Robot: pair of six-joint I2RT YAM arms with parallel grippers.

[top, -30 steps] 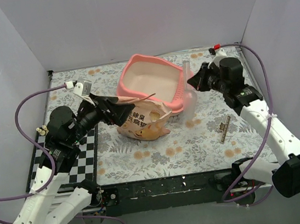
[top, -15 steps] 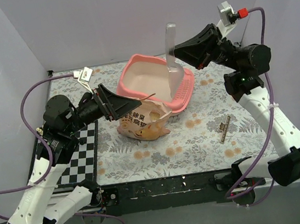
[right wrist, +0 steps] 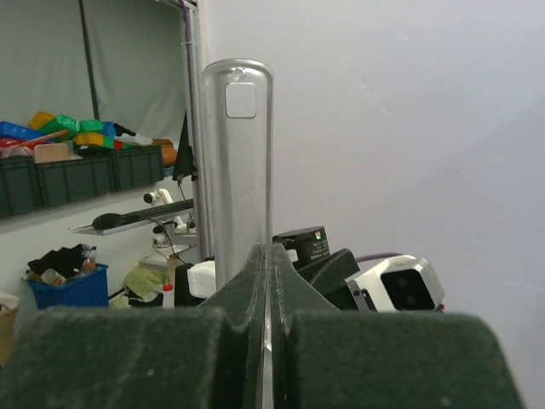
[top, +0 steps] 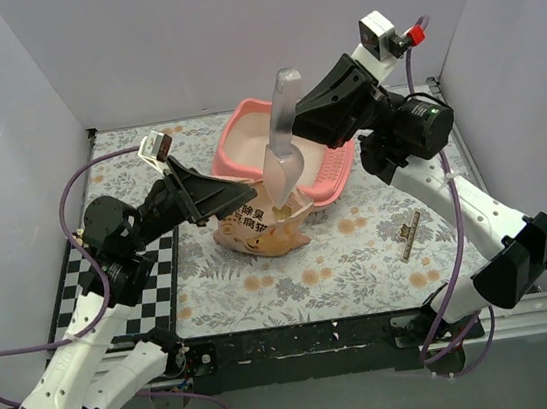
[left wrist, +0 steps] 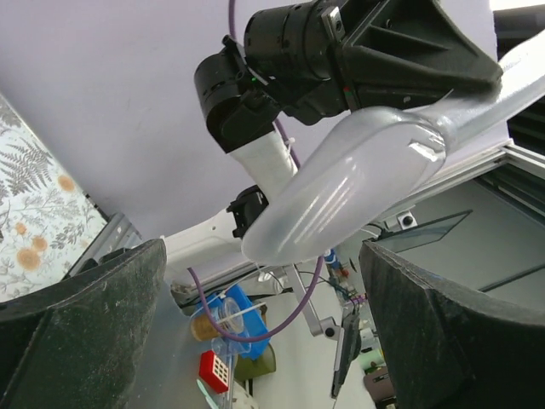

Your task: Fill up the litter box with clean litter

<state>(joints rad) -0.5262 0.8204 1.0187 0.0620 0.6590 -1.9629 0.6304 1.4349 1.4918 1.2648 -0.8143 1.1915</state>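
The pink litter box [top: 333,161] stands at the back middle of the floral mat, and its cream inner base [top: 246,148] shows. An orange-tan bag [top: 257,229] lies in front of it with its torn mouth upward. My right gripper [top: 290,122] is shut on the handle of a translucent scoop [top: 283,163], which hangs upright with its tip high above the bag's mouth. The handle [right wrist: 238,170] rises above the pressed jaws [right wrist: 268,273]. My left gripper [top: 228,200] is open at the bag's left side, angled upward, with the scoop bowl [left wrist: 358,187] in front of it. The clean litter is hidden.
A small dark strip [top: 409,235] lies on the mat at the right. A black-and-white checkered board [top: 128,284] sits by the left arm. White walls close in the back and both sides.
My right arm has lifted the scoop from beside the litter box's right rim, swung it left over the box, and brought it high in front of the left gripper. The left arm has shifted only slightly.
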